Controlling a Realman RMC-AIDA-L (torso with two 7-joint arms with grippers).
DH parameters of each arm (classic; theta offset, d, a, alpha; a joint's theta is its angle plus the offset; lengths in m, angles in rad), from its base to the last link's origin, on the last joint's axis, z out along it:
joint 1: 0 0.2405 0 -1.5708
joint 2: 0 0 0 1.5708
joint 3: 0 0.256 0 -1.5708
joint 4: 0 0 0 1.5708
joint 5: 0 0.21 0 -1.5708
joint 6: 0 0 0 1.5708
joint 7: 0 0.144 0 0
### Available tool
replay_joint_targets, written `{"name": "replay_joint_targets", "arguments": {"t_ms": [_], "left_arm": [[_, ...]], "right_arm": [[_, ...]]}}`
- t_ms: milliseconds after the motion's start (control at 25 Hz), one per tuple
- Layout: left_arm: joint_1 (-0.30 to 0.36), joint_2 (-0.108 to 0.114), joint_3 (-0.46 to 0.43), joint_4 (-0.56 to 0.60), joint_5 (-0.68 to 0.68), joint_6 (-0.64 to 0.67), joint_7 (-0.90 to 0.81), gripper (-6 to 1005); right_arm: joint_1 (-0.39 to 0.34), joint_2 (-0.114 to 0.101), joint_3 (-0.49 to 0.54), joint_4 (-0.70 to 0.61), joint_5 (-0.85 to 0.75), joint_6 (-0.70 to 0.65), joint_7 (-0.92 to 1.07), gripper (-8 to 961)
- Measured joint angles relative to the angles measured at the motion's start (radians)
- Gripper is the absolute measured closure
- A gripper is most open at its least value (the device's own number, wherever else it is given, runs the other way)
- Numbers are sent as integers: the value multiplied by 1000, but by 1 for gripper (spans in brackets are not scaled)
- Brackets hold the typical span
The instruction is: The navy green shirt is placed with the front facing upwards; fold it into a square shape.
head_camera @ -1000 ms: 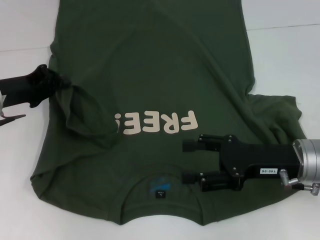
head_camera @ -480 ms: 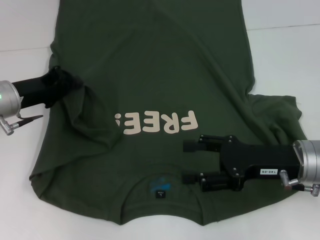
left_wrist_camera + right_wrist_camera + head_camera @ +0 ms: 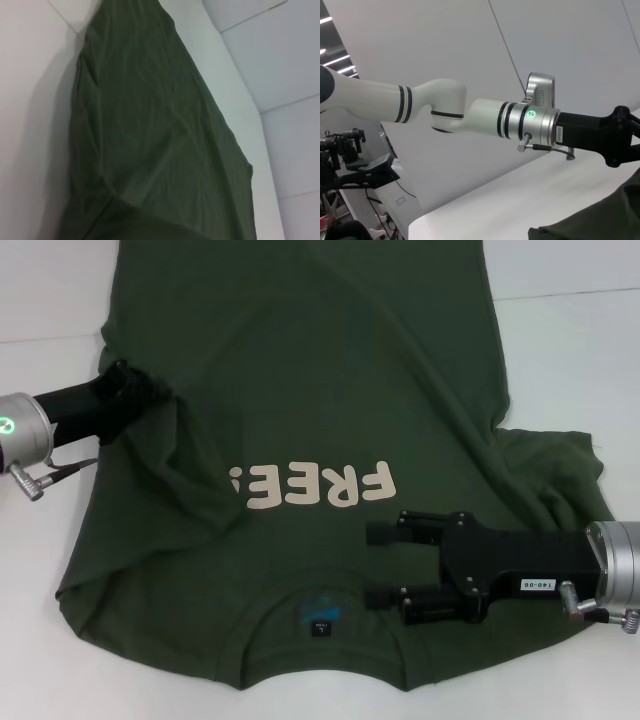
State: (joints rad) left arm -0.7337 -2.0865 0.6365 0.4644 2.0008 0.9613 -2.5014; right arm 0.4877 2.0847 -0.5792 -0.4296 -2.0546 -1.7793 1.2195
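**Left claw carrying the sleeve inward over the shirt body**

The large dark olive-green short-sleeved cotton shirt [image 3: 310, 390] lies front-up on the white tabletop [image 3: 570, 340], cream "FREE!" lettering [image 3: 312, 486] across the chest and the collar nearest the robot.

The step in hand looks like folding the left side in. The left claw [image 3: 135, 392] is clamped on a bunch of fabric at the shirt's left edge, which puckers and rises toward the grip. To do it well, I would carry the pinched cloth level and straight across toward the lettering, keeping the fold line parallel to the shirt's side seam, and lower it before letting go so the layer lands flat rather than rolled.

The right claw [image 3: 385, 565] hovers with fingers spread, just above the chest; the lettering sits just beyond its tips and the collar label [image 3: 320, 626] lies beside its lower finger. The crumpled right sleeve [image 3: 550, 465] lies alongside that arm's body.
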Motion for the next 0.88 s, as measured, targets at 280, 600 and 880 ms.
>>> {"name": "replay_joint_targets", "arguments": {"t_ms": [280,600,880], "left_arm": [[-1,-19,-1,-14,-32,-64,15,963],[-19,-16,-1,-41,-48,-46,49,959],[-16,-6,-1,-41,-58,-21,46,729]], "right_arm": [[0,0,-1,-1,0,0,0,74],[0,0,1,-4,1,1,0,74],[0,0,4,-2,1,2,0,74]]}}
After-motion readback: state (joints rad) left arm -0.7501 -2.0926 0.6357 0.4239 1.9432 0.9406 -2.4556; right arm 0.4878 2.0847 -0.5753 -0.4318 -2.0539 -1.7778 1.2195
